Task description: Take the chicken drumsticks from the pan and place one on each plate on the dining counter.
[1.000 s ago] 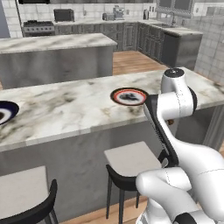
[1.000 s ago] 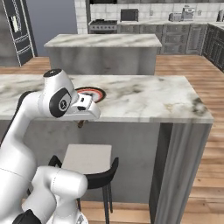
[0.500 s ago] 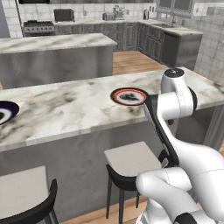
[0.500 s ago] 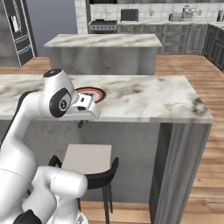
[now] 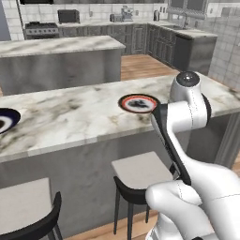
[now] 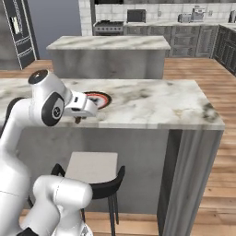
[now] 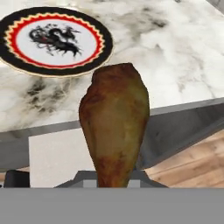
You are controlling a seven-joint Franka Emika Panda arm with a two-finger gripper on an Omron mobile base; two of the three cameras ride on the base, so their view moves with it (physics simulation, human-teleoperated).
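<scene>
Holding a drumstick [image 7: 114, 122], hand [image 6: 78, 120] near bare plate [image 7: 54, 40].

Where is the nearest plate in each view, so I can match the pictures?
Left base view: the plate lies mid-frame on the dining counter, just left of the arm.
Right base view: plate sits left of centre, partly behind the arm.
Hand view: plate is upper left.
Shared landmark: the counter's veined marble top.

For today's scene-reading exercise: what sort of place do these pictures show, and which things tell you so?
Most likely a home kitchen with a dining bar: a long marble-topped counter bearing a round dark-rimmed plate, square-seated stools beneath it, and a dark stove along the tiled back wall.
</scene>
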